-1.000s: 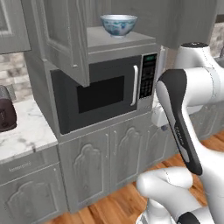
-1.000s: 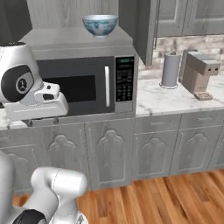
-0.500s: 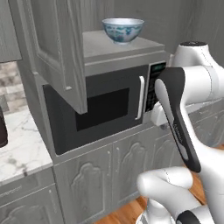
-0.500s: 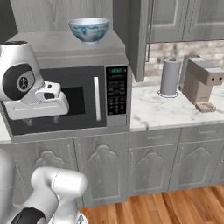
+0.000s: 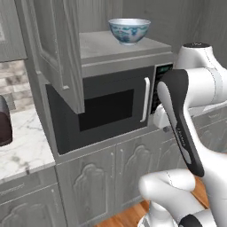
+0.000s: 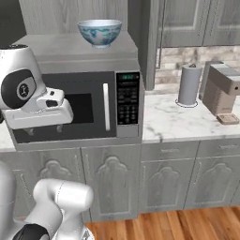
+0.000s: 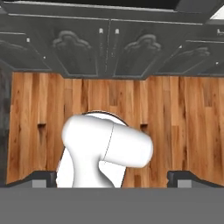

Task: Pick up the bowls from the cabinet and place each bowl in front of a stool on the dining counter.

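- We see a pale shelf (image 5: 111, 46) inside the open grey cabinet (image 5: 57, 53), directly above the black microwave (image 5: 115, 111), our landmark.
- On that shelf stands one bowl (image 5: 129, 30), white with blue-teal painting, upright, above the microwave's control-panel side; in the right base view it sits above the microwave's door handle.
- We see a marble worktop (image 6: 187, 119) running to the right of the microwave, level with its foot.
- On it, just right of the microwave, stands an upright paper towel roll (image 6: 189, 85); further right, a coffee machine (image 6: 224, 96).
- Left of the microwave, more marble worktop (image 5: 20, 150) carries a dark rounded vessel (image 5: 4, 126) at the picture's edge.
- Below the microwave, a wooden floor (image 6: 187, 225) lies before the base cabinets (image 6: 168, 180).
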